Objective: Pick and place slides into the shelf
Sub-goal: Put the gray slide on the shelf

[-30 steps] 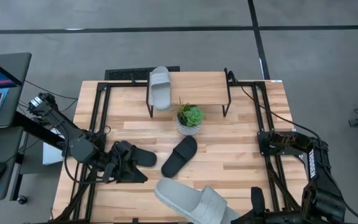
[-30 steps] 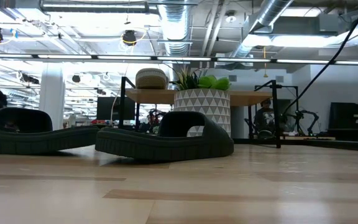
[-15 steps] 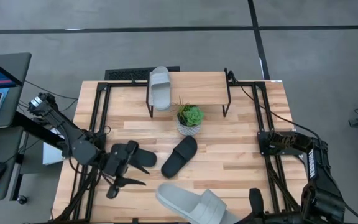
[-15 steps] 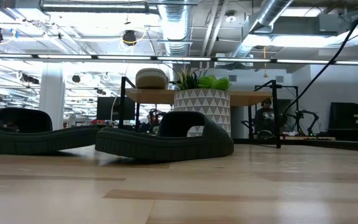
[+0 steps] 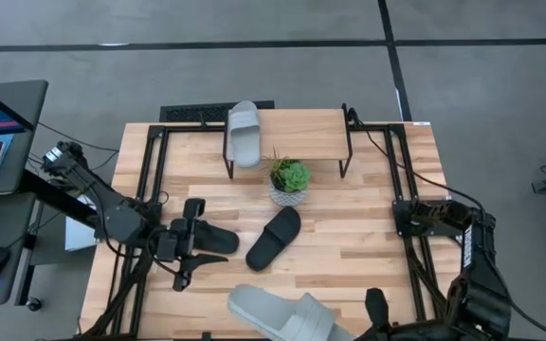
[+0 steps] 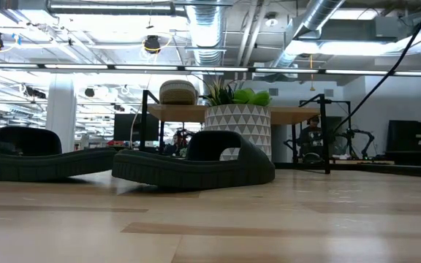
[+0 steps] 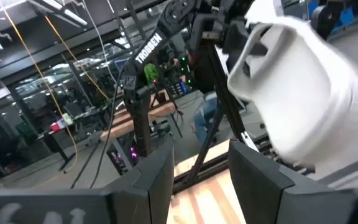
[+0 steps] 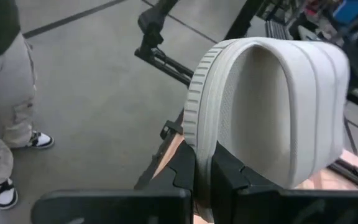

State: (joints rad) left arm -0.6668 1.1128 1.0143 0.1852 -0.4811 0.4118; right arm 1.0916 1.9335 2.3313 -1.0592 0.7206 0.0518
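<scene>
On the light wooden plank surface, the small low shelf with a pale wood top and thin black metal legs stands at 12 o'clock. 1 light grey open-toe slide with a wide strap lies on the shelf's left end, its heel overhanging the front edge. Just in front of the shelf sits a green plant in a white patterned pot.

Near the middle of the surface, 1 black slide lies at a slant. A 2nd black slide lies toward 8 o'clock, and the left tool sits over its left end with its 2 dark fingers spread apart; whether they touch the slide cannot be told.

At 6 o'clock, the 2nd light grey slide is held off the front edge of the surface by the right tool, whose fingers are pressed together on the slide's ribbed sole edge.

A person's legs in pale trousers stand on the grey floor beyond.
</scene>
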